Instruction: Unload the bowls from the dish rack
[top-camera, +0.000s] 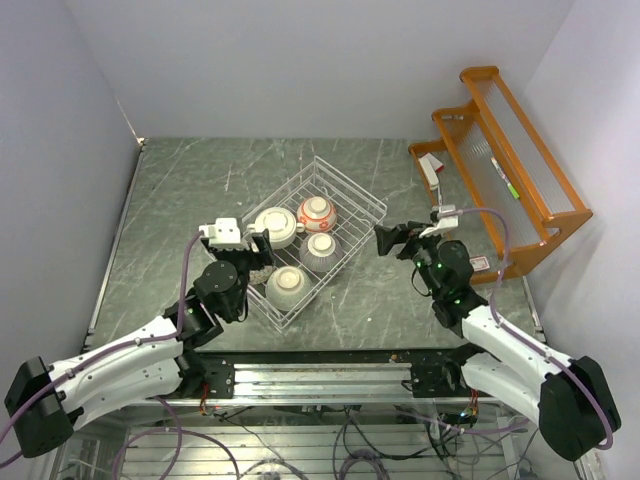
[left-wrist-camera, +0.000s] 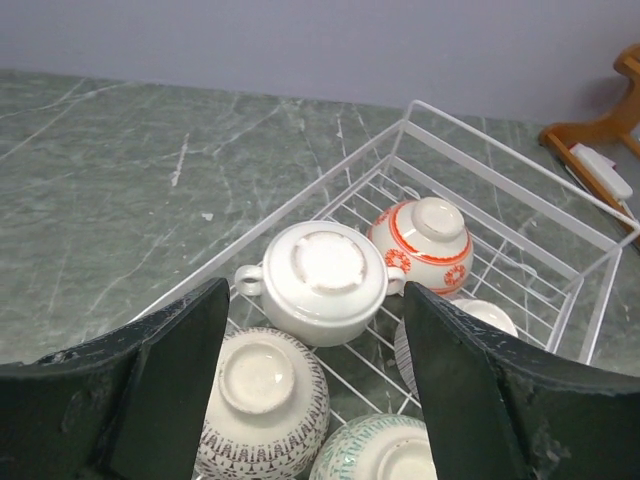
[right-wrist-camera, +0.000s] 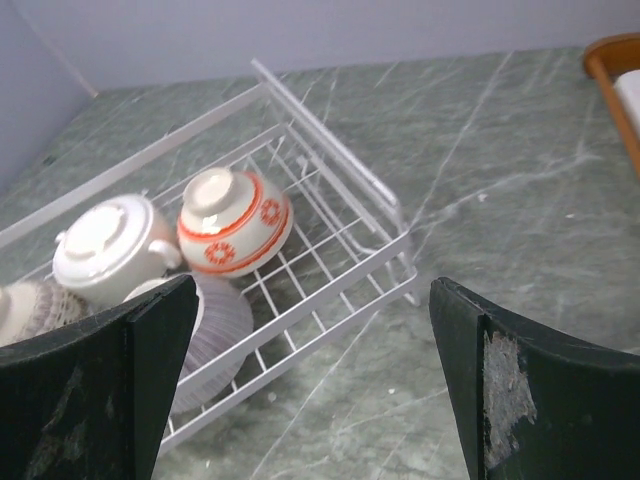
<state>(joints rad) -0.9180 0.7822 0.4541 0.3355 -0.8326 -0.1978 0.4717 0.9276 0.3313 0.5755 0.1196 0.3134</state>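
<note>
dish rack (top-camera: 350, 215): thin white coated wire, smooth
bowls (left-wrist-camera: 325, 280): glazed ceramic, glossy
table (top-camera: 180, 200): green marbled stone look, matt
shelf (top-camera: 530, 140): orange wood, smooth

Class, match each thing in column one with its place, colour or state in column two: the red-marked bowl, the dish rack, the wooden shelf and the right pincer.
Column one:
1. red-marked bowl
2. dish rack
3. wooden shelf
4. right pincer

Column two:
A. open and empty, right of the rack
B. orange, farthest right
C. white wire grid
D. base up, next to the handled bowl

Pairs: 1-D, 2-C, 3-B, 4-A
</note>
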